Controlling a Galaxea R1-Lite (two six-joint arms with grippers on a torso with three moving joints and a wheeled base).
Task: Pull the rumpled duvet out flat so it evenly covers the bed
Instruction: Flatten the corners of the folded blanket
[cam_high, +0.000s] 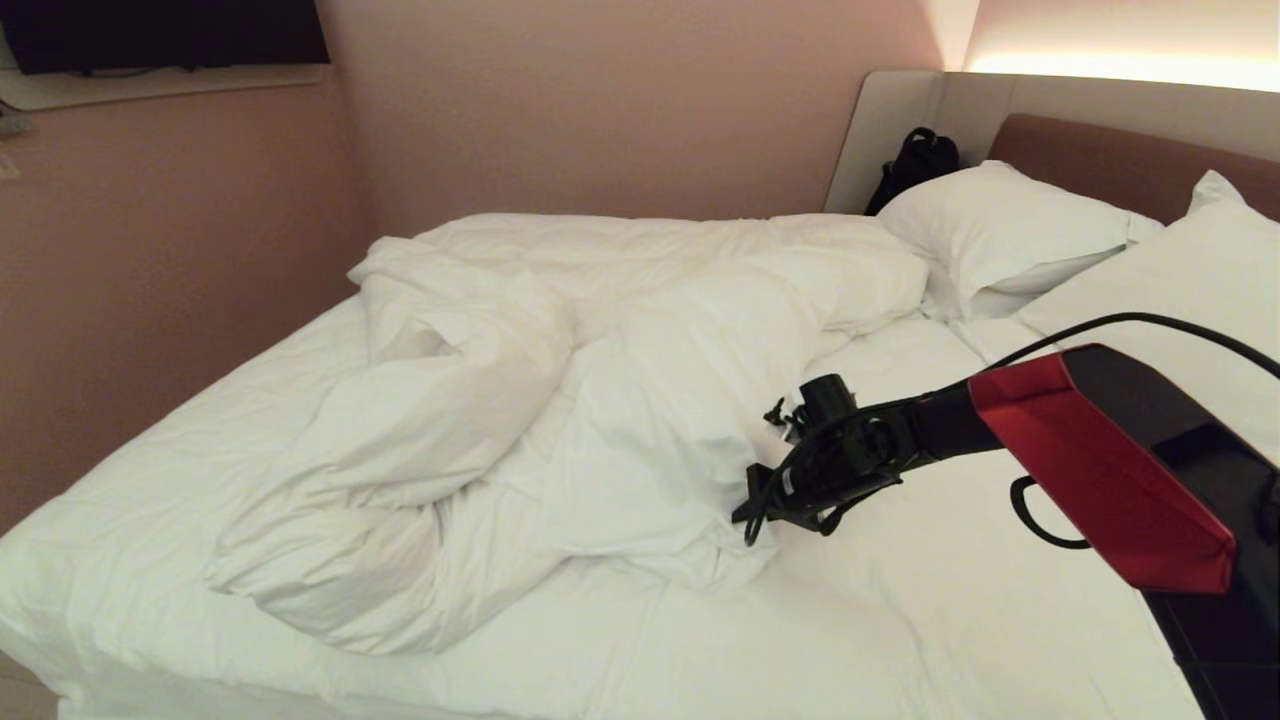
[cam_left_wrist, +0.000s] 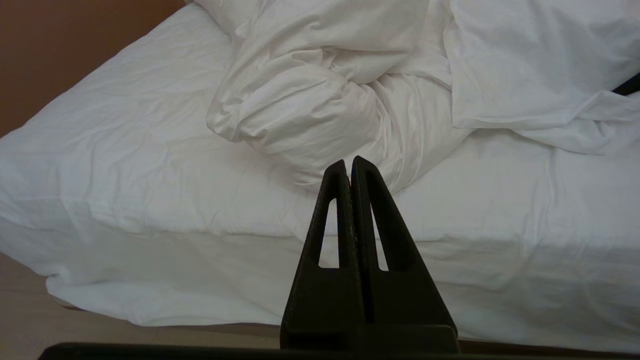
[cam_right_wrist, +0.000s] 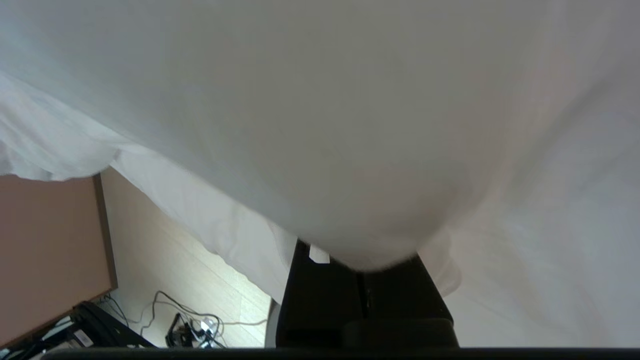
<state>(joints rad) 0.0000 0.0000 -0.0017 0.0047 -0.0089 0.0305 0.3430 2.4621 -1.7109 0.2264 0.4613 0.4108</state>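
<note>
head view, duvet (cam_high: 560, 400): bunched in a rumpled heap mid-bed, running from 12 o'clock down to 7 o'clock; sheet bare around it.
head view, bed (cam_high: 900, 620): fills the frame, two pillows (cam_high: 1000, 240) at 1–2 o'clock against the headboard (cam_high: 1120, 160), black bag (cam_high: 915, 160) beside the far pillow.
head view, right end effector (cam_high: 745, 510): reaches in from 3 o'clock on the red-cased arm, tip buried in the duvet's near fold at centre.
left wrist view, left end effector (cam_left_wrist: 350, 167): fingers pressed together, holding nothing, off the bed's edge; duvet roll at 12 o'clock beyond it.
right wrist view, right end effector (cam_right_wrist: 365, 270): clamped on duvet cloth, which drapes over the fingers and hides them; floor, cables (cam_right_wrist: 190, 325) at 7 o'clock.
</note>
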